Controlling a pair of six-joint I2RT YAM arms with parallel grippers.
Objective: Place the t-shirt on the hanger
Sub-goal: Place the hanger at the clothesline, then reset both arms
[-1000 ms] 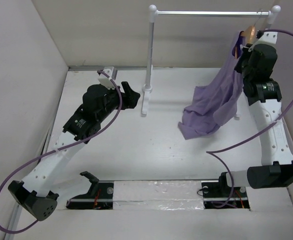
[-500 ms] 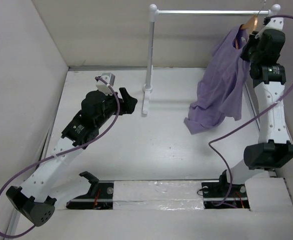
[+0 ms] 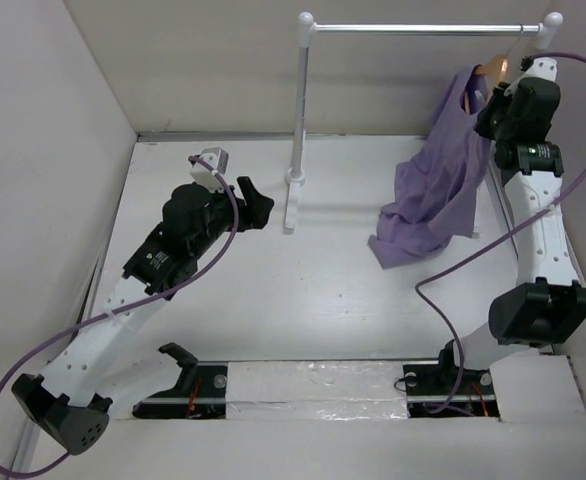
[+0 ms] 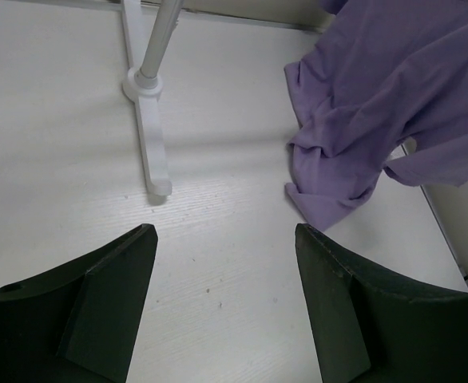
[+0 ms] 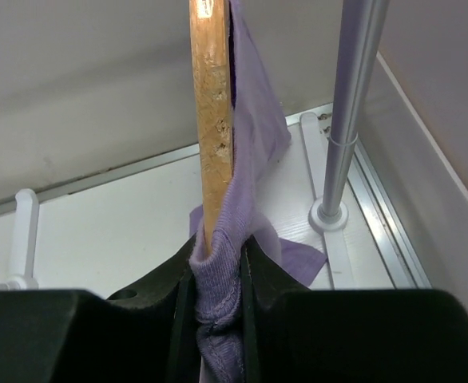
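1. The right end effector (image 5: 218, 267) pinches the soft lavender fabric t-shirt (image 3: 438, 190) against the light tan wooden hanger (image 5: 212, 120), up by the white garment rack (image 3: 413, 27). Ease the fabric over the hanger's arm slowly, because the hem trails on the counter.
2. The left end effector (image 4: 224, 239) hangs open and empty; it could spread the loose shoulder.
3. White counter (image 3: 313, 290), plain pale walls.

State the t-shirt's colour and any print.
Plain lavender-purple, no print visible; the t-shirt shows best in the left wrist view.
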